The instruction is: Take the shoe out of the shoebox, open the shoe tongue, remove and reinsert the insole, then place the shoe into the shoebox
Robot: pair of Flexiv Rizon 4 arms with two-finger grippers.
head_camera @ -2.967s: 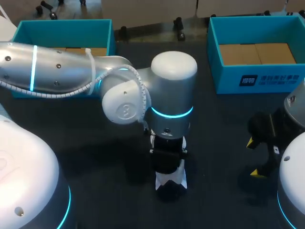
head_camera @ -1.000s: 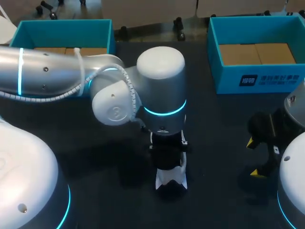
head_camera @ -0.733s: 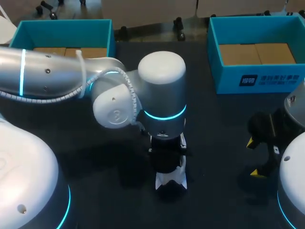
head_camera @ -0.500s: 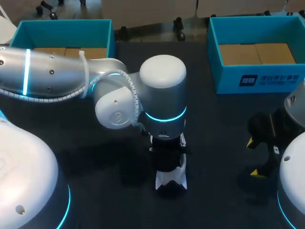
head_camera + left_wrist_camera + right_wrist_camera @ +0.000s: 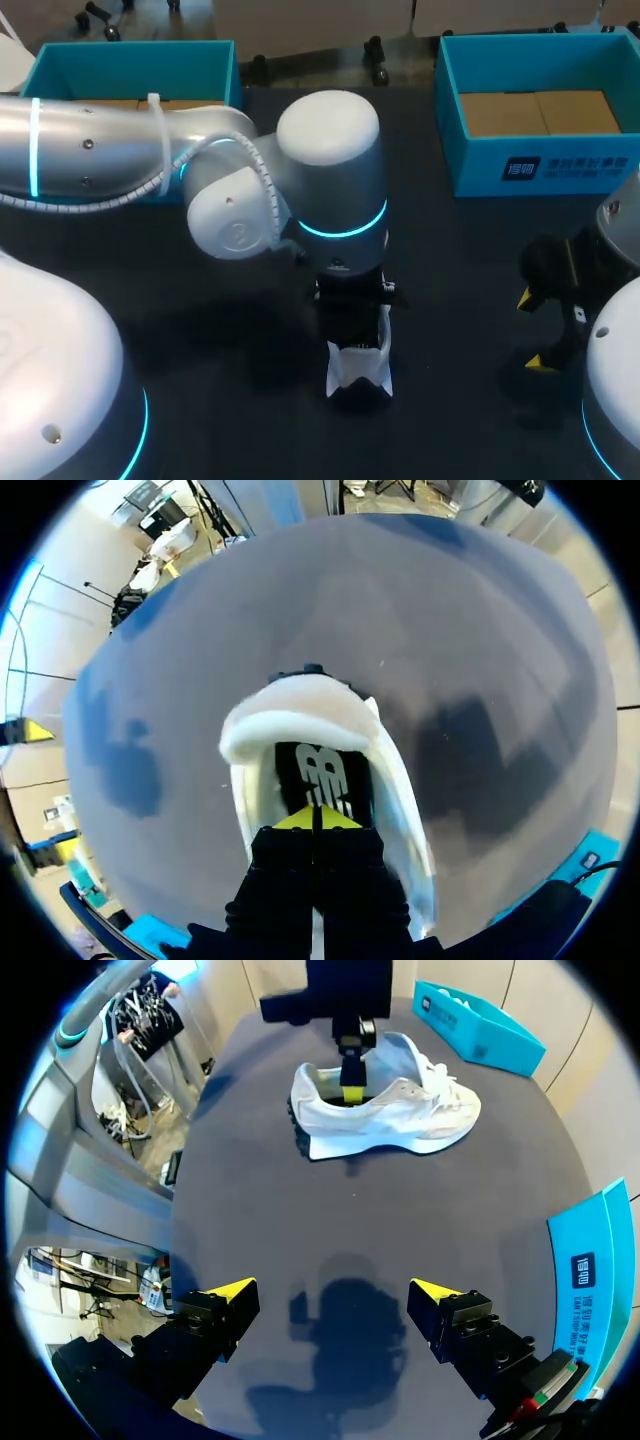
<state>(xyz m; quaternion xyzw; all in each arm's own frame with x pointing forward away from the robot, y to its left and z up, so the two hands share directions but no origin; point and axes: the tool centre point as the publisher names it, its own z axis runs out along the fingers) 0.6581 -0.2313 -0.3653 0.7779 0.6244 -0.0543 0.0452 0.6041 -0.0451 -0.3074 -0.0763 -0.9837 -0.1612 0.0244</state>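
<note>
Inside the white sneaker [image 5: 295,705]: our left gripper [image 5: 318,818], tips pinched together at the insole [image 5: 322,770] (grasp unconfirmed); right gripper [image 5: 332,1290] splayed wide, well apart.

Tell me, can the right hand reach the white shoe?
Probably yes: the right hand is open, with only bare table between it and the shoe. But the left hand sits in the shoe's opening.

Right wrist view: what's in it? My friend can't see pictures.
A white shoe sits on the dark table, with the left claw dipping into its opening. Nearer, the right claw hangs open above the table, and a teal shoebox sits beyond the shoe.
</note>
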